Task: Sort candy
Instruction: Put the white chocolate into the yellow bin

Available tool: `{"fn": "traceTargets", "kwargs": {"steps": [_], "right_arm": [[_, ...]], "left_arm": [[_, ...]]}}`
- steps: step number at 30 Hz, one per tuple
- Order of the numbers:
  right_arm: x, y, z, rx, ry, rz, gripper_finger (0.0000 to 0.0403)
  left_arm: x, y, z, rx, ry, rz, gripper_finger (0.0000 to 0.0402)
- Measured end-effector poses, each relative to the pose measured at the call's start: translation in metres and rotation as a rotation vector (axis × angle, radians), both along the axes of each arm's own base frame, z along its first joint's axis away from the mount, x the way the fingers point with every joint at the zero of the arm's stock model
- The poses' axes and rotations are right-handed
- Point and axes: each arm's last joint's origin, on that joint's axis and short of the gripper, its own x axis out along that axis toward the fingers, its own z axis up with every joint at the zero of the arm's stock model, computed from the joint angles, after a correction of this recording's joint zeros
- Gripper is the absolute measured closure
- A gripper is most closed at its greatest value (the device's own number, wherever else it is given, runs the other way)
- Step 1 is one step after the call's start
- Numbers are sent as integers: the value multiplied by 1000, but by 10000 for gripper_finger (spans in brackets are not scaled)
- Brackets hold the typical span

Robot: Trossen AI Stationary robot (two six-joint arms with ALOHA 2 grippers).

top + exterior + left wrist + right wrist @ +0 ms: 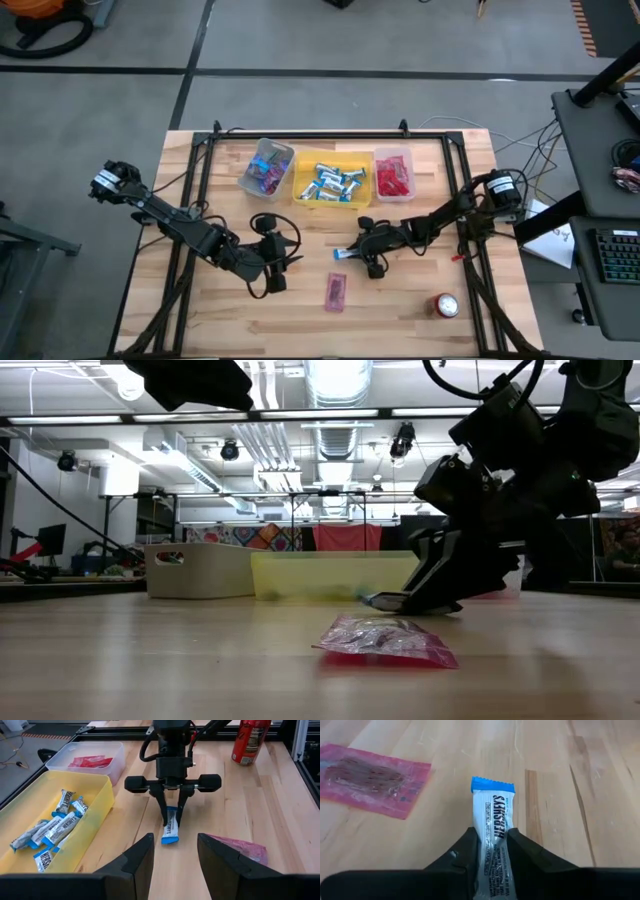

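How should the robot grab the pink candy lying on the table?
Come straight down and pinch the pink candy across its narrow middle. It lies flat on the table, long and thin, with nothing touching it. The left hand is open and close by.

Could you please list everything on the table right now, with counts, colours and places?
Blue-and-white candy: one, held by the right gripper, low over the table centre.
Pink candy: one, flat on the wood near the front edge.
Clear bin: one, back left, holding blue-purple pieces.
Yellow bin: one, back middle, holding several blue-and-white pieces.
Clear bin: one, back right, holding red pieces.
Can: one, red and silver, front right.
Table: one, light wood.
Left gripper: open, empty, left of centre.
Right gripper: shut on the blue-and-white candy.
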Motion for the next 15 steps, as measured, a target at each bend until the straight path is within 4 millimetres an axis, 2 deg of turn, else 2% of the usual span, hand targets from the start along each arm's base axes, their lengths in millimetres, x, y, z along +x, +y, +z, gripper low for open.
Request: {"fn": "traceTargets", "kwargs": {"steps": [7,15], "right_arm": [[0,0,11,31,-14,-17,313],[8,1,50,92,-92,-43,329]], "left_arm": [[0,0,0,2,1,-1,267],[0,0,0,8,4,-4,267]]}}
